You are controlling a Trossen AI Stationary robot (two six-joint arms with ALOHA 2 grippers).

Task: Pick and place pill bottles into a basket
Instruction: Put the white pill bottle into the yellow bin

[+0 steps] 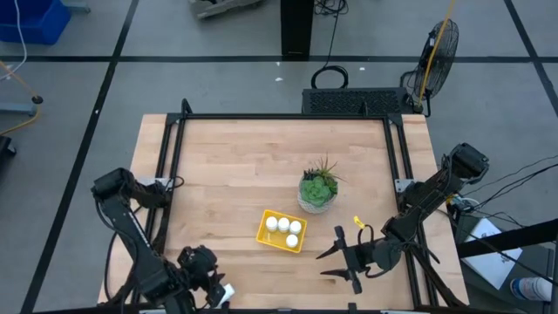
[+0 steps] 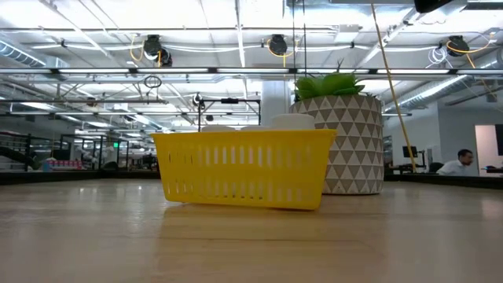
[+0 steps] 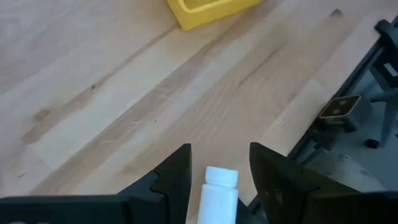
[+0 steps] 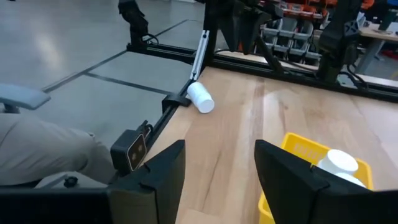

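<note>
Since four pill bottles (image 1: 283,228) already sit in the basket (image 1: 263,234), the left gripper (image 3: 219,171), jaws part open above the last bottle (image 3: 217,196) at the table's near-left edge, should go down and grip it before crossing; the right gripper (image 4: 219,163) waits half-open, empty.

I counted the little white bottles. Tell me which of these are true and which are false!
1. Four pill bottles sit in the yellow basket. True.
2. The plant pot stands inside the basket. False: it stands on the table beside the basket.
3. A fifth bottle is below the fingers of the left tool. True.
4. The right tool is carrying a bottle. False: its fingers are apart with nothing between them.
</note>
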